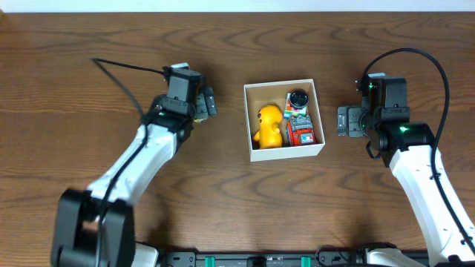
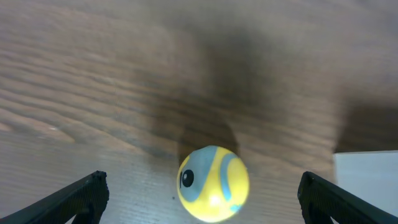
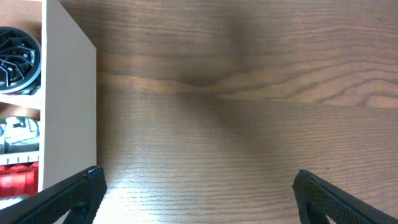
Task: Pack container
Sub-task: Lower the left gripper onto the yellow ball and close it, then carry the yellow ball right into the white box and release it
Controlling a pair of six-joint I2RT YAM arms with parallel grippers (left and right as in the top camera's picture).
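Note:
The container (image 1: 283, 83) is a small white square box with a brown inside at the table's middle. It holds a yellow toy figure (image 1: 270, 124), a round black item (image 1: 298, 98) and a red and white toy (image 1: 301, 130). My left gripper (image 1: 207, 102) is open to the left of the box, its fingers wide above a yellow and blue ball (image 2: 213, 183) on the table, not touching it. My right gripper (image 1: 347, 121) is open and empty just right of the box; the box wall (image 3: 68, 112) shows at the left of the right wrist view.
The brown wooden table (image 1: 89, 89) stretches around the box. A black cable (image 1: 122, 68) runs over the table behind the left arm. A corner of the box (image 2: 367, 180) shows at the right of the left wrist view.

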